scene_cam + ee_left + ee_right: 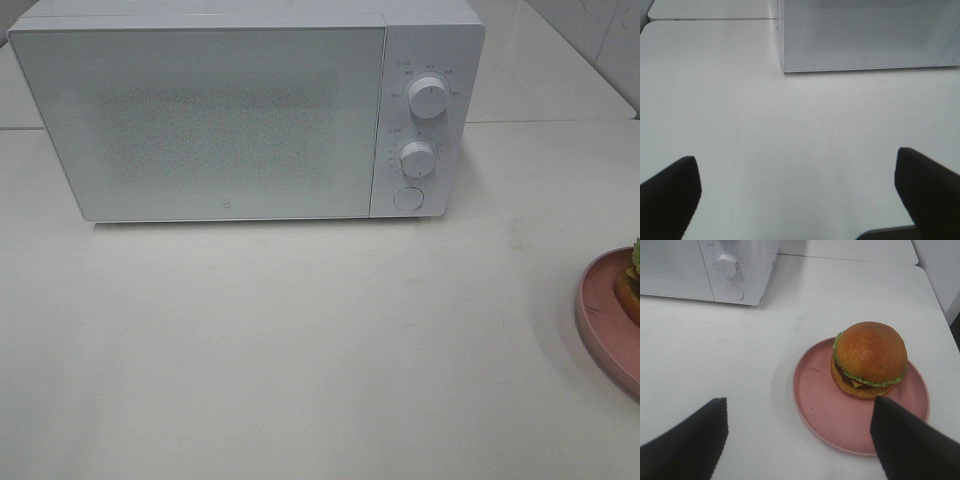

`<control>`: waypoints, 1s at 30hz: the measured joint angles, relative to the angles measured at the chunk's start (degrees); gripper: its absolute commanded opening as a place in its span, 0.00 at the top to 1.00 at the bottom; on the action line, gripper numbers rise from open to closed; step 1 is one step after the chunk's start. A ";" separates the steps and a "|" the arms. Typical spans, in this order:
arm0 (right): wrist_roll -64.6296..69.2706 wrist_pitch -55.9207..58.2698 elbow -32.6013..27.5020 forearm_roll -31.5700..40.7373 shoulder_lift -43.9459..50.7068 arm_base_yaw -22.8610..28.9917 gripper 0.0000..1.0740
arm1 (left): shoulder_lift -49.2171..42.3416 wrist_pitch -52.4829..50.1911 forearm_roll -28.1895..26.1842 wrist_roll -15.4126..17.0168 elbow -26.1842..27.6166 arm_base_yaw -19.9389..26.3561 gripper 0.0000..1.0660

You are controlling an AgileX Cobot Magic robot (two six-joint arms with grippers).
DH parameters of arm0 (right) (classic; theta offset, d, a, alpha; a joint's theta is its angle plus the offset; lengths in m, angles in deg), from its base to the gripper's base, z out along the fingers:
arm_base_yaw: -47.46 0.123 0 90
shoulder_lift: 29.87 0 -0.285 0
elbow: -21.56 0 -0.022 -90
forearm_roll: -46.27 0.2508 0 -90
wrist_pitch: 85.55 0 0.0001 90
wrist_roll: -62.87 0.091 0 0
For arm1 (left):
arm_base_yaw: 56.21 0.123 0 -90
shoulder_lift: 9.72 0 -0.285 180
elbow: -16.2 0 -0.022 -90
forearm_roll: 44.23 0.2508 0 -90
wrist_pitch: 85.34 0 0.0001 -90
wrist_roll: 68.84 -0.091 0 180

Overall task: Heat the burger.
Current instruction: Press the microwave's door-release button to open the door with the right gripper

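The burger (pixel 869 359), with a glossy brown bun, green lettuce and cheese, rests on a pink plate (pixel 825 410); in the high view only a sliver of the burger (pixel 631 282) and the plate (pixel 600 320) shows at the right edge. My right gripper (pixel 797 432) hangs open above the table, short of the plate, its dark fingers (pixel 685 445) wide apart. Over bare table in front of the microwave, my left gripper (pixel 797 192) is open with nothing between its fingers (pixel 927 190). Neither arm appears in the high view.
A white microwave (pixel 200 120) stands at the back of the white table with its door shut, two dials (pixel 428 98) and a round button (pixel 407 198) on its right panel. The table's seam and back edge run behind it.
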 measured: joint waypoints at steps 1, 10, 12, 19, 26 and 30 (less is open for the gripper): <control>0.00 0.00 0.00 0.00 0.00 0.00 0.29 | 0.00 0.00 0.00 0.00 0.00 0.00 0.08; 0.00 0.00 0.00 0.00 0.00 0.00 0.29 | 0.00 0.00 0.00 0.00 0.00 0.00 0.08; 0.00 0.00 0.00 0.00 0.00 0.00 0.29 | 0.00 0.00 0.00 0.00 0.00 0.00 0.08; 1.03 -0.17 0.40 0.00 -0.17 0.00 0.29 | 0.00 0.00 0.00 0.00 0.00 0.00 0.08; 1.09 -3.15 1.15 0.00 -4.70 0.00 0.29 | 0.00 0.00 0.00 0.00 0.00 0.00 0.08; 1.15 -6.02 1.15 0.00 -8.42 0.00 0.29 | 0.00 0.00 0.00 0.00 0.00 0.00 0.08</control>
